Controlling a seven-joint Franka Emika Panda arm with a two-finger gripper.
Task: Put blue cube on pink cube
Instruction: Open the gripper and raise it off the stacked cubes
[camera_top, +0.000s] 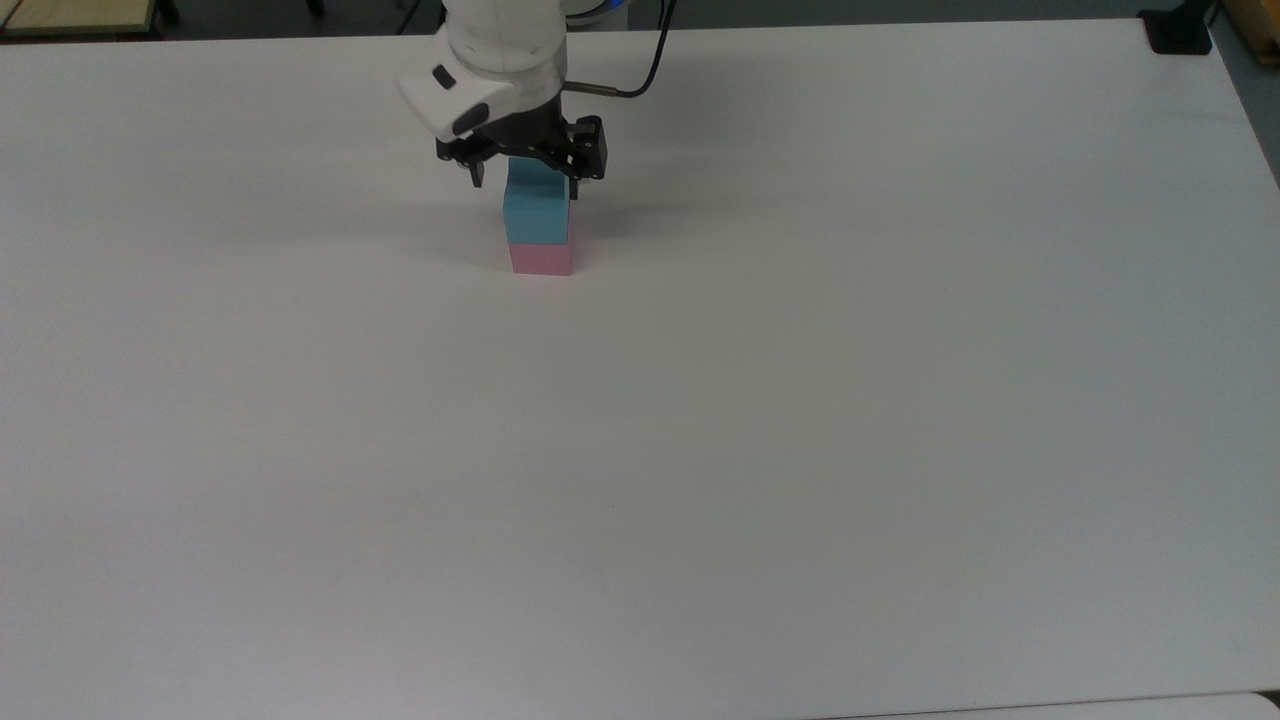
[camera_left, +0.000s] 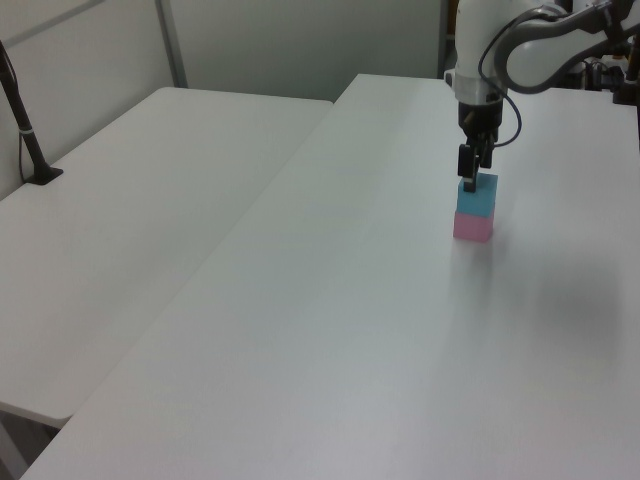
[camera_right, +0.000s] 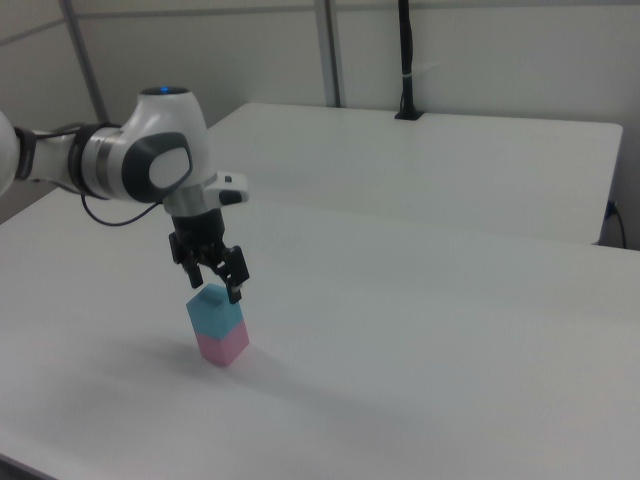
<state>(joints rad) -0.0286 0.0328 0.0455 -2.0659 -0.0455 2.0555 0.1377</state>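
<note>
The blue cube (camera_top: 538, 215) rests squarely on the pink cube (camera_top: 541, 259) near the far middle of the white table (camera_top: 700, 450). My gripper (camera_top: 525, 185) hovers just above the stack, open, its fingers spread wider than the blue cube and touching nothing. In the left view the blue cube (camera_left: 476, 200) tops the pink cube (camera_left: 473, 226) with the gripper (camera_left: 468, 182) right over it. From the right view, the gripper (camera_right: 214, 286) stands a little above the blue cube (camera_right: 215, 312) and the pink cube (camera_right: 222, 345).
A second white table (camera_left: 150, 180) adjoins on the left view's left, with a black post (camera_left: 25, 130) clamped to it. A black mount (camera_top: 1180, 30) sits at the top view's far right corner. A black cable (camera_top: 655, 60) trails from the wrist.
</note>
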